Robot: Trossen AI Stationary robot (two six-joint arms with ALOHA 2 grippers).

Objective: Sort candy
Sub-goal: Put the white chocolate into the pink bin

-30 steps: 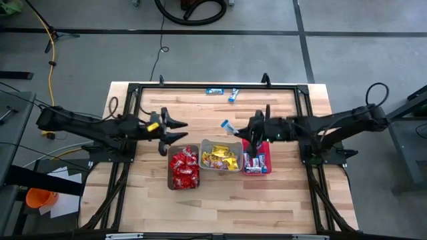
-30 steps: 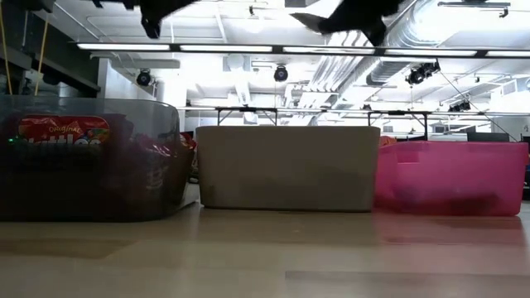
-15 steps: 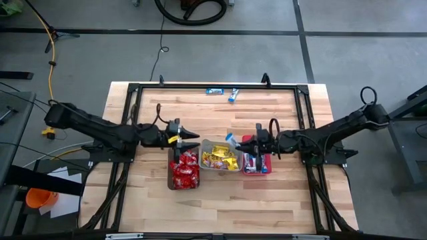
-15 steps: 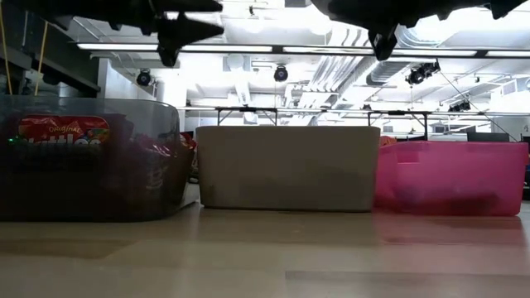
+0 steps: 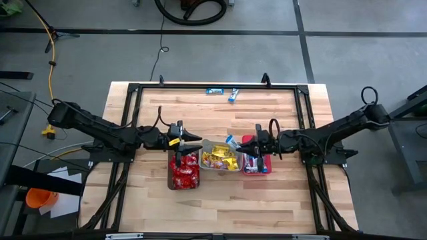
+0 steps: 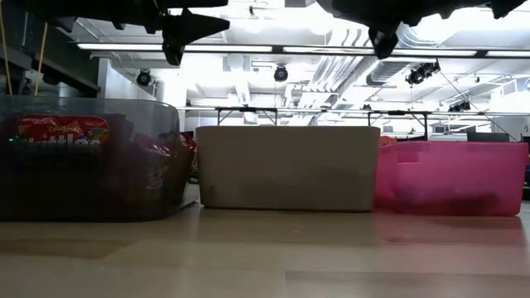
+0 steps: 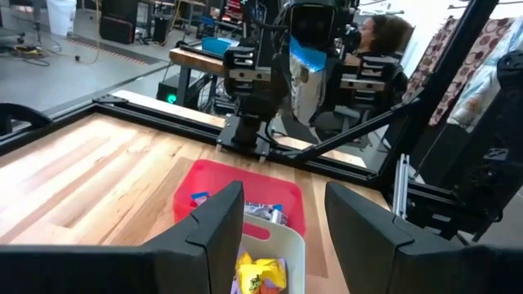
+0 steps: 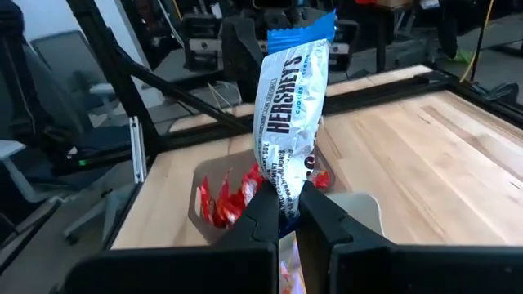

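Blue-and-white wrapping marks the Hershey's bar [image 5: 231, 141] pinched in the right tool [image 5: 252, 146], seen from above just over the seam between the grey bin [image 5: 206, 144] and the pink bin [image 5: 266, 167]. Directly beneath that tool lie more blue-and-white bars [image 5: 255, 162] in the pink bin, and yellow packets [image 5: 221, 159] fill the grey bin beside it. The left tool [image 5: 189, 141] hangs over the far end of the brown bin [image 5: 169, 179], its fingers spread and holding nothing, with red packets [image 5: 184, 169] piled below it. Two loose bars [image 5: 223, 93] lie on the wooden worktop [image 5: 220, 200] well beyond both tools, near the far frame rail.

At worktop level the three bins stand in a row, brown [image 6: 83, 157], grey [image 6: 287, 167], pink [image 6: 451, 177], with a red packet [image 6: 63, 132] pressed against the brown wall; both tools show only as dark shapes above.

From the left wrist, its two fingers [image 7: 219, 224] stand apart over the grey bin's rim [image 7: 274, 229], yellow packets [image 7: 260, 276] below, the pink bin [image 7: 237, 181] ahead, and the right tool [image 7: 307, 49] facing it with the bar [image 7: 309, 77].

From the right wrist, its fingers [image 8: 265, 208] are clamped on the bar's [image 8: 290, 122] lower end, the wrapper standing upright, red packets [image 8: 231, 198] in the brown bin beyond.
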